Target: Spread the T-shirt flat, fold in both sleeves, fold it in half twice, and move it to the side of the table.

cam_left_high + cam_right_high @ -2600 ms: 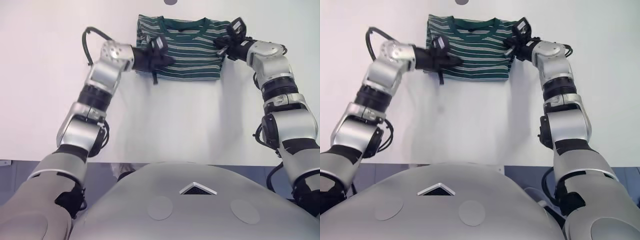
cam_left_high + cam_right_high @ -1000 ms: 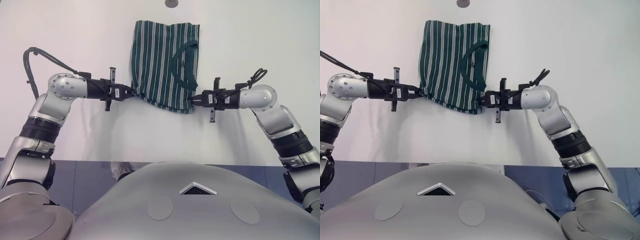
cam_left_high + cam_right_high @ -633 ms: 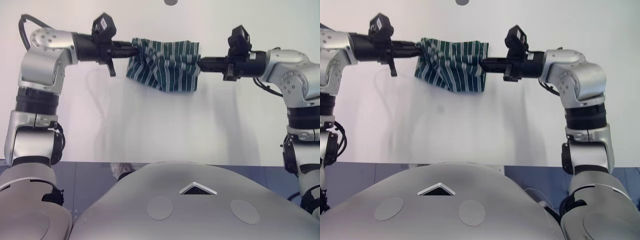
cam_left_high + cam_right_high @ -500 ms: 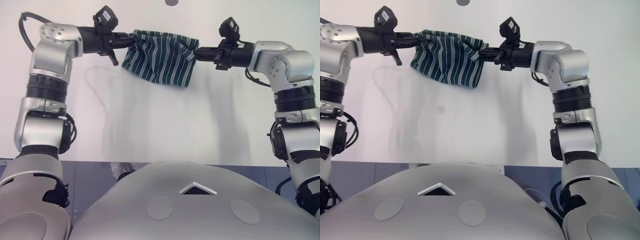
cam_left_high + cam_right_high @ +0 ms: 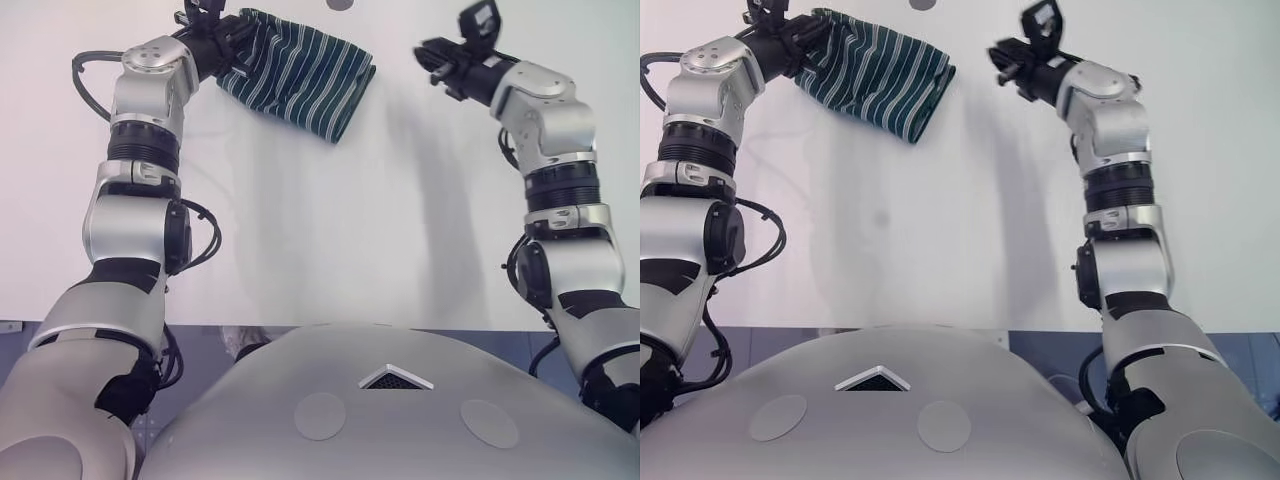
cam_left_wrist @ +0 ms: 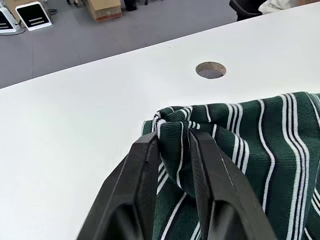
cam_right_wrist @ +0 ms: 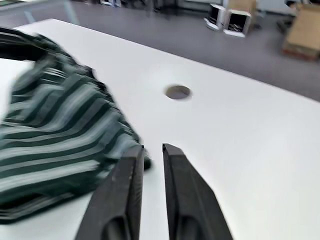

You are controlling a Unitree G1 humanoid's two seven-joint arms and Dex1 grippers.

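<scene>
Across the head camera's view spreads the white worktop [image 5: 330, 230]. Over its far side, a little left of the middle, hangs the task's thing, the green T-shirt [image 5: 300, 80] with white stripes, bunched into a slanting bundle that runs from the left tool [image 6: 172, 142] toward the worktop's middle. The left tool is clenched on one gathered end of the cloth, with a ridge of fabric pinched between its two black fingers [image 6: 145, 170]. The right tool [image 7: 152, 150] hovers at the far right, well apart from the shirt, with its fingers slightly parted and grasping nothing. A small round hole [image 6: 210, 70] pierces the worktop just beyond the shirt.
</scene>
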